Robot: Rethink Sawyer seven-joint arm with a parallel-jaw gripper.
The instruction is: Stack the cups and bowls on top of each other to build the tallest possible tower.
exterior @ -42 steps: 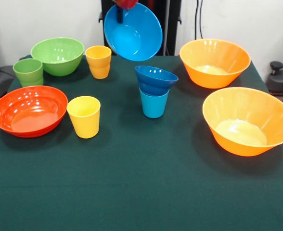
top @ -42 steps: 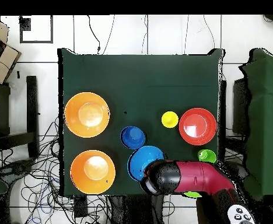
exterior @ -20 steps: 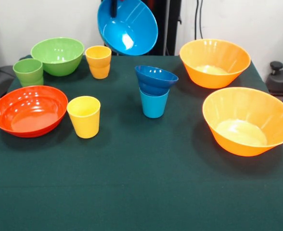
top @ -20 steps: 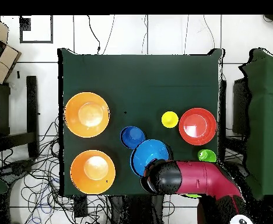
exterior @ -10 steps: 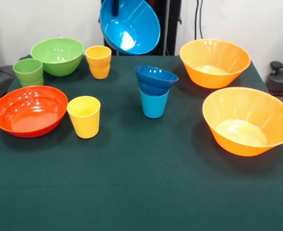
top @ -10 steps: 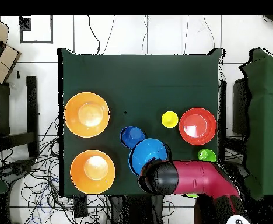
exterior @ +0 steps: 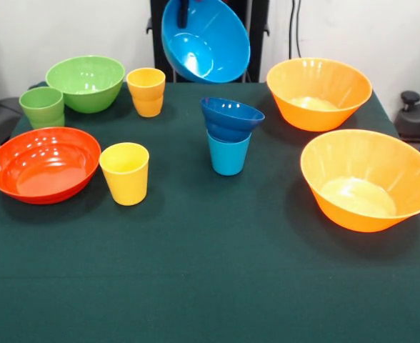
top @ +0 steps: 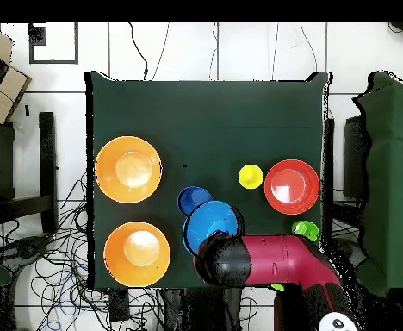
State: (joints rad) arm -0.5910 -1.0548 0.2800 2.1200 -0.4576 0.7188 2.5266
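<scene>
We see the medium light blue bowl (exterior: 206, 39) held in the air, tilted with its opening toward the camera, above the far edge of the green-clothed table (exterior: 217, 286). A dark gripper (exterior: 183, 11) finger crosses its upper rim at the top of the front view, so we read the gripper as clamped on that rim. In the overhead view the red and black arm (top: 265, 262) covers part of this bowl.

Below and nearer, the small dark blue bowl (exterior: 231, 118) sits tilted on the upright light blue cup (exterior: 228, 153); these two form the only stack on the cloth. To the left stand two yellow cups, one near (exterior: 125, 173) and one far (exterior: 146, 91), with the wide red-orange bowl (exterior: 43, 163) just beside the near one. The green bowl (exterior: 86, 83) and the green cup (exterior: 42, 106) occupy the far left corner. Two large orange bowls, one far (exterior: 318, 93) and one near (exterior: 367, 179), rest on the right side. We can read no brand, label or writing on any piece.
</scene>
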